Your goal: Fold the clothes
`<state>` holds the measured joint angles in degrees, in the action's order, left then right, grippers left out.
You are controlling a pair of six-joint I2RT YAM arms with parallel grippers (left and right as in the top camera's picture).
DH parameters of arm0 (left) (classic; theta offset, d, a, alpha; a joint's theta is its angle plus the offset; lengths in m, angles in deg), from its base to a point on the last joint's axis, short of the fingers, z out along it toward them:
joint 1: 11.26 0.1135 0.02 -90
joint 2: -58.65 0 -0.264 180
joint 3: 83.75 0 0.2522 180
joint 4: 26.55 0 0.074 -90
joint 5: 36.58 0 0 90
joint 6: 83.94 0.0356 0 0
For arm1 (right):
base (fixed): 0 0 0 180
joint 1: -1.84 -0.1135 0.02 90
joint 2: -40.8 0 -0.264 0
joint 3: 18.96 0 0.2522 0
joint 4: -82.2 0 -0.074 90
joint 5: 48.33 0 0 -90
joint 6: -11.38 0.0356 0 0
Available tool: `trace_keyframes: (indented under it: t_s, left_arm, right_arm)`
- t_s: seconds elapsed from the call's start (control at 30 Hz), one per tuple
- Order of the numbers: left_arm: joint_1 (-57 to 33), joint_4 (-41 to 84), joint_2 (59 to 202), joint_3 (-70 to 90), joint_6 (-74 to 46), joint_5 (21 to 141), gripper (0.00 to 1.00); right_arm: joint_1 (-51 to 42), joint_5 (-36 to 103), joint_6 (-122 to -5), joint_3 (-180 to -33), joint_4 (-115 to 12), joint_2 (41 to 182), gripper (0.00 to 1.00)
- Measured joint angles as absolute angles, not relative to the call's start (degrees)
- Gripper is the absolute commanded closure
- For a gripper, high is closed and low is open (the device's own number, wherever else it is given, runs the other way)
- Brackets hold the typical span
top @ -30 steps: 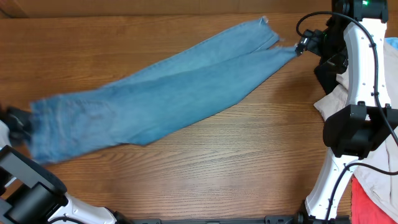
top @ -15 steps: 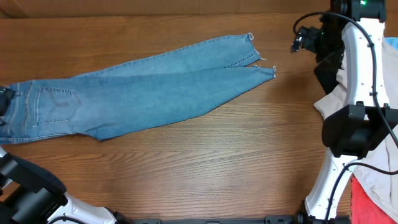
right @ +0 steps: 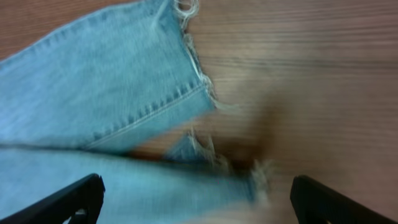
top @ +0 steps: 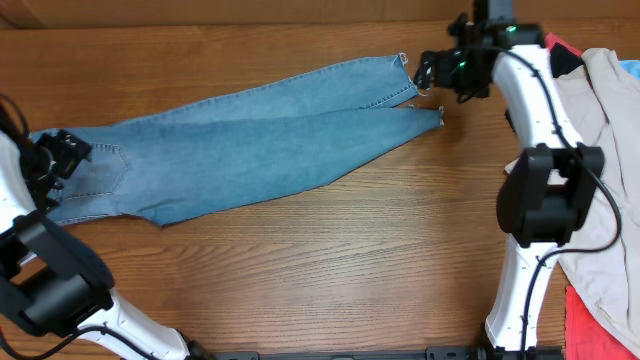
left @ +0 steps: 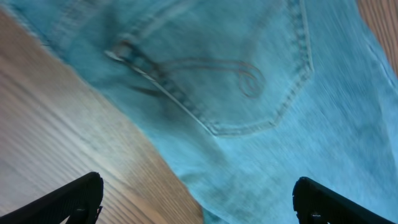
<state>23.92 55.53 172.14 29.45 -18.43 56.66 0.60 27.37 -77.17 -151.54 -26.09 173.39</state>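
Jeans (top: 250,140) lay flat, stretched slantwise across the wooden worktop (top: 350,260), with the waist and stitched back pocket (left: 230,74) at the left edge and the frayed hems (right: 199,81) at upper right. Left hand (top: 65,152) was over the waist end with fingers spread apart and gripping nothing; right hand (top: 430,72) was just beside the hems, fingers likewise apart and empty. A beige garment (top: 610,110) and a red cloth (top: 590,322) lay heaped at the right edge by the right arm, apart from the jeans.
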Motion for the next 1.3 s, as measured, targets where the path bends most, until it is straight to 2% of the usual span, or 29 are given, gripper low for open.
trace_keyframes:
  t_s: [0.27,0.33,0.4,0.43,0.5,0.53,0.77,1.0,1.27,1.3]
  left_arm:
    - [20.3,56.7,172.2,29.4,-17.7,56.7,0.00]
    - [20.3,57.0,172.2,29.4,-17.7,56.7,0.00]
    - [20.3,57.3,172.2,29.4,-17.7,56.7,0.00]
    - [20.3,57.3,172.2,29.4,-17.7,56.7,0.00]
    - [20.3,57.4,172.2,29.4,-17.7,56.7,0.00]
    - [20.3,57.4,172.2,29.4,-17.7,56.7,0.00]
    - [20.3,57.6,172.2,29.4,-17.6,56.7,0.00]
    - [20.3,57.5,172.2,29.4,-17.3,56.7,0.00]
    - [20.3,57.5,172.2,29.4,-15.8,56.4,0.00]
    - [20.3,57.5,172.2,29.4,-15.5,56.2,0.00]
  right_arm:
    - [-2.9,26.9,-77.9,-149.2,-36.0,180.2,0.00]
    - [-3.5,27.2,-78.2,-149.2,-37.0,180.9,0.05]
    - [-3.7,27.1,-78.5,-149.2,-37.5,181.1,0.28]
    - [-3.7,27.1,-78.9,-149.2,-37.7,181.2,0.50]
    - [-3.7,27.5,-78.5,-149.2,-37.6,181.5,0.83]
    - [-3.7,27.8,-78.6,-149.2,-37.1,181.7,0.96]
    - [-3.5,33.7,-77.0,-150.9,-27.3,181.9,0.96]
    - [-2.3,44.9,-67.0,-152.9,-7.9,181.7,0.96]
    - [1.0,49.8,-61.7,-152.4,10.7,181.8,0.96]
    - [1.1,50.1,-61.5,-152.4,11.4,181.8,0.92]
